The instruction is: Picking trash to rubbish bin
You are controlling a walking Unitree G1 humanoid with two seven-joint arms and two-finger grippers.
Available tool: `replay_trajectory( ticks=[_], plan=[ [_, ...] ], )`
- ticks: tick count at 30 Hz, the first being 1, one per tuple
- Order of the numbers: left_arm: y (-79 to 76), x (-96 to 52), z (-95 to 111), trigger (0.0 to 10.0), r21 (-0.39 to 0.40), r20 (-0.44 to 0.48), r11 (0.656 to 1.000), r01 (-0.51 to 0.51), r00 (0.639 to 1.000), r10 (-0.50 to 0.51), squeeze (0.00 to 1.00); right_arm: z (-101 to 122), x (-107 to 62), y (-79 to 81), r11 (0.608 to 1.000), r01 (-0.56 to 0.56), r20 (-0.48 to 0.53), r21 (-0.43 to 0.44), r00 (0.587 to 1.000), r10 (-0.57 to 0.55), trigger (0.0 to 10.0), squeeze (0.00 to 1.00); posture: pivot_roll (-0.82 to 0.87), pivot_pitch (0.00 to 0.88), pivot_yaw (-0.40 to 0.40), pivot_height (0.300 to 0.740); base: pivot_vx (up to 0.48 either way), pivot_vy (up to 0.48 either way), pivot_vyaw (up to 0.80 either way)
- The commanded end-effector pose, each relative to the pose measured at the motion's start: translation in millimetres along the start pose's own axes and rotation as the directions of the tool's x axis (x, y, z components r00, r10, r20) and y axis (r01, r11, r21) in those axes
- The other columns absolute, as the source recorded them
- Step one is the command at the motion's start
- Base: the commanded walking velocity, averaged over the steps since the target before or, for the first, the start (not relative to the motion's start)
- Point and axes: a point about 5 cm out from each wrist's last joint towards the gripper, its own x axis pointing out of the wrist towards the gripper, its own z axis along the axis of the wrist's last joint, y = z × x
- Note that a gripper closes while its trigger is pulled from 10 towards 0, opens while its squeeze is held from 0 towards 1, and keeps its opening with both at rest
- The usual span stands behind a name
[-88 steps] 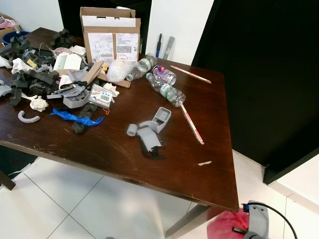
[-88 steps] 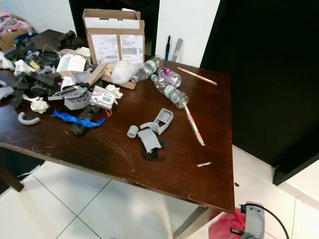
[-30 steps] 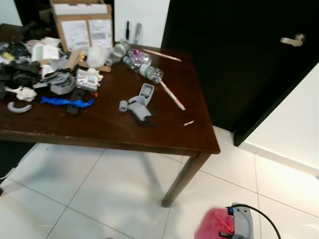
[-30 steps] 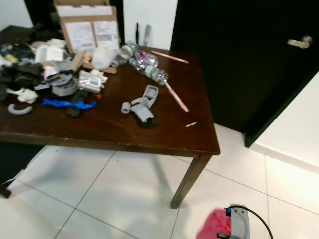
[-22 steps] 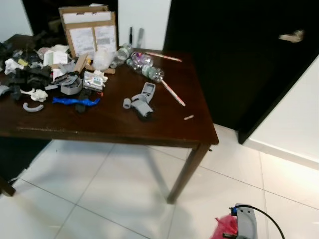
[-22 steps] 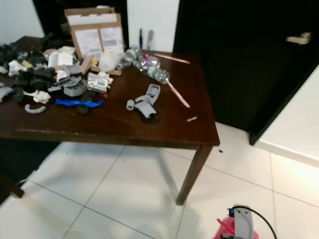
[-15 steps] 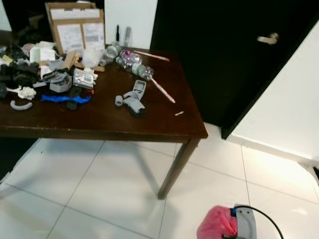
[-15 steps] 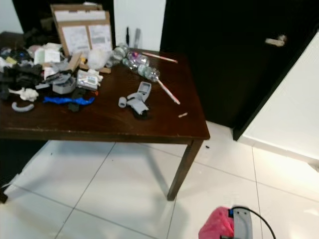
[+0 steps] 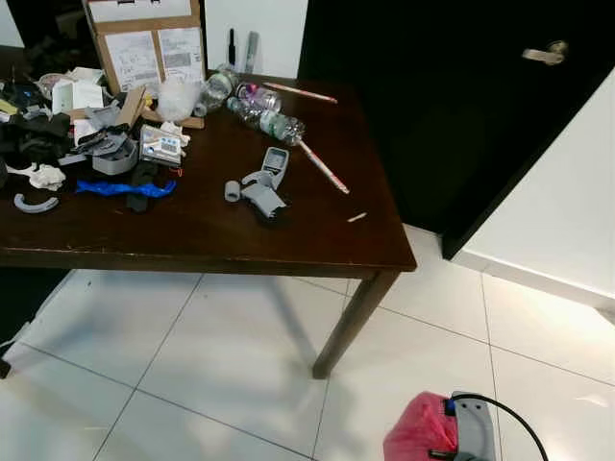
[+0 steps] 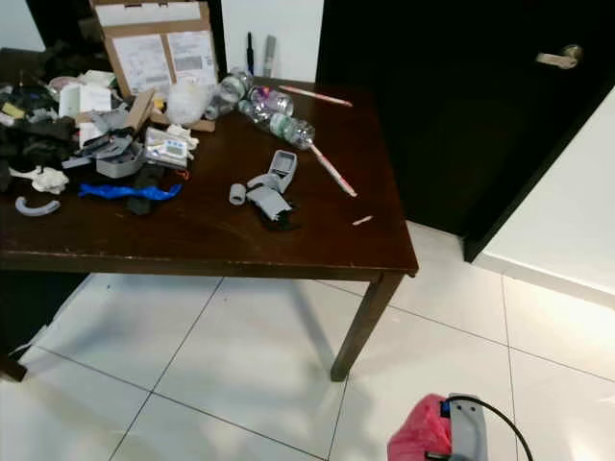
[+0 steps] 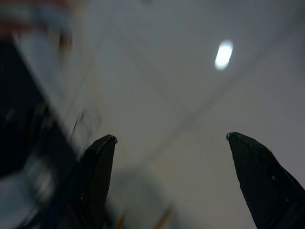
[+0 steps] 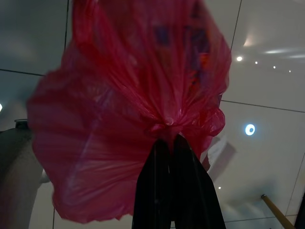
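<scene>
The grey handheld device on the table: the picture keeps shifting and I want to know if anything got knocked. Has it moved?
No. The grey device lies just as before between the striped stick and the blue wrapper; the camera moved.

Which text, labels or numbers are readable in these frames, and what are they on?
None can be read.
Cardboard box: two white printed shipping labels, print too small.
Small white packet on the table: printed, blurred.
Plastic bottles: labels blurred.
Red plastic bag held in the right hand: dark print patches, illegible.
</scene>
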Motion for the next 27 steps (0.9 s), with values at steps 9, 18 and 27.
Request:
replay_trajectory(
  ticks=[9, 18, 27],
  plan=[
    [-67.3, -19.5, 83.5, 10.0, -0.156, 0.394, 0.825, 0.543, 0.8, -0.452, 0.0, -6.7, -0.6, -2.7, 1.0, 0.011, -0.027, -0.01, 1.0, -0.011, 10.0, 0.0, 0.23, 0.11, -0.12, 0.74, 0.0, 0.0, 0.0],
    [-109.5, -39.9, 32.8, 10.0, -0.091, 0.213, 0.684, 0.723, 0.685, -0.696, 0.0, -5.5, -0.3, 0.2, 1.0, 0.011, -0.03, 0.023, 0.999, -0.011, 10.0, 0.0, 0.22, 0.105, -0.111, 0.74, 0.0, 0.0, -0.27],
    [-106.5, -50.0, -36.7, 10.0, -0.121, -0.031, 0.722, 0.681, 0.724, -0.689, 0.0, -10.1, -0.7, 0.5, 0.999, 0.014, -0.043, 0.032, 0.999, -0.013, 10.0, 0.0, 0.2, 0.1, -0.104, 0.74, 0.0, 0.0, -0.8]
  ],
)
